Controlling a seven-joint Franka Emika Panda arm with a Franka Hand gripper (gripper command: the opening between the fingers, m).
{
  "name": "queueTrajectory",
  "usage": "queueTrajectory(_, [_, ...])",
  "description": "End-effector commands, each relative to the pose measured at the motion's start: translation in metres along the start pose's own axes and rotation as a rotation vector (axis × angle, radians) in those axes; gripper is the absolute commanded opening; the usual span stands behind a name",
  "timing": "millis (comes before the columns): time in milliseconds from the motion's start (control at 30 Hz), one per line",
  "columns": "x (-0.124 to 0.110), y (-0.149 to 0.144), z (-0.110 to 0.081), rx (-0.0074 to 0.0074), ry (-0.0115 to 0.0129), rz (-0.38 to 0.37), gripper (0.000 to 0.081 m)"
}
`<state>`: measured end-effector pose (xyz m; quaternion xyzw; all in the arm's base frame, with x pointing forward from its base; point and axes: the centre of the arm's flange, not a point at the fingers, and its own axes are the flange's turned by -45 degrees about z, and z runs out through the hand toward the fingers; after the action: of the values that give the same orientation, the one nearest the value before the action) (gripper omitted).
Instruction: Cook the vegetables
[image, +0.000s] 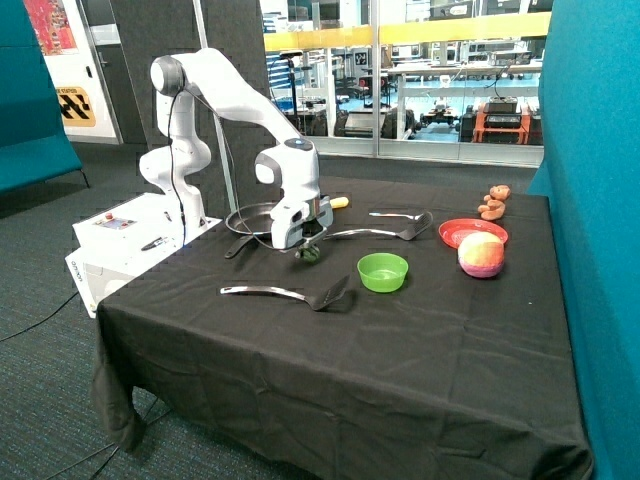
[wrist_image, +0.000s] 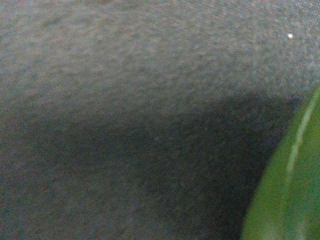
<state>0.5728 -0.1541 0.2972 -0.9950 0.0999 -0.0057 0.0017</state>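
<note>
Green pepper (wrist_image: 290, 195) sits under the gripper (image: 306, 244) beside the pan (image: 250, 218); I cannot tell if it is held.

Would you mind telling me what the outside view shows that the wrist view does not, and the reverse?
Only the outside view shows the gripper right at the dark green vegetable, the pan behind it, the yellow vegetable, two spatulas and the red plate. Only the wrist view shows the cloth's weave close up, with a dark shadow. Both show the black tablecloth and the green vegetable.
</note>
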Motion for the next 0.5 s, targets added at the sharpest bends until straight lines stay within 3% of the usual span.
queueTrajectory(0, [-0.004,-0.014,-0.028,-0.0041,-0.0111,-0.072,0.0])
queueTrajectory(467, [-0.038,-0.048,-0.069,-0.0036,-0.0113,-0.148,0.0])
